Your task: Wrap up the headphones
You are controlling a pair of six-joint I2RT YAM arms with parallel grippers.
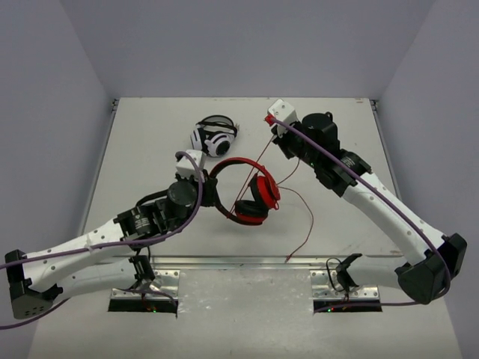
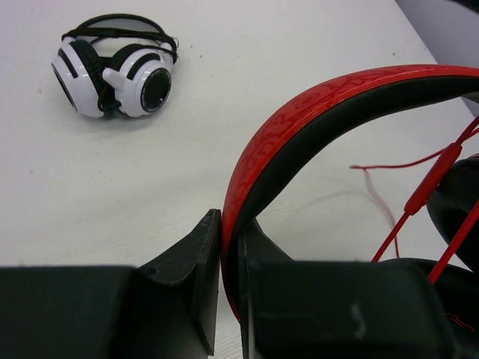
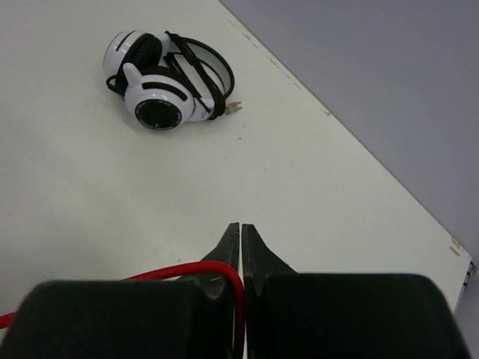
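Observation:
The red headphones [image 1: 251, 196] with black ear pads are held above the table's middle. My left gripper [image 1: 203, 188] is shut on the red-and-black headband [image 2: 299, 127]; the jaws pinch its left end in the left wrist view [image 2: 230, 247]. The thin red cord [image 1: 303, 217] trails from the ear cups over the table toward the front edge, and another stretch runs up to my right gripper [image 1: 278, 129]. That gripper is shut on the cord [image 3: 224, 271] in the right wrist view, fingertips [image 3: 241, 233] nearly touching. An inline remote [image 2: 432, 179] hangs on the cord.
White-and-black headphones [image 1: 213, 137] lie on the table behind the red pair, also in the left wrist view [image 2: 112, 67] and the right wrist view [image 3: 165, 82]. The table's back edge [image 3: 329, 112] and the grey walls stand beyond.

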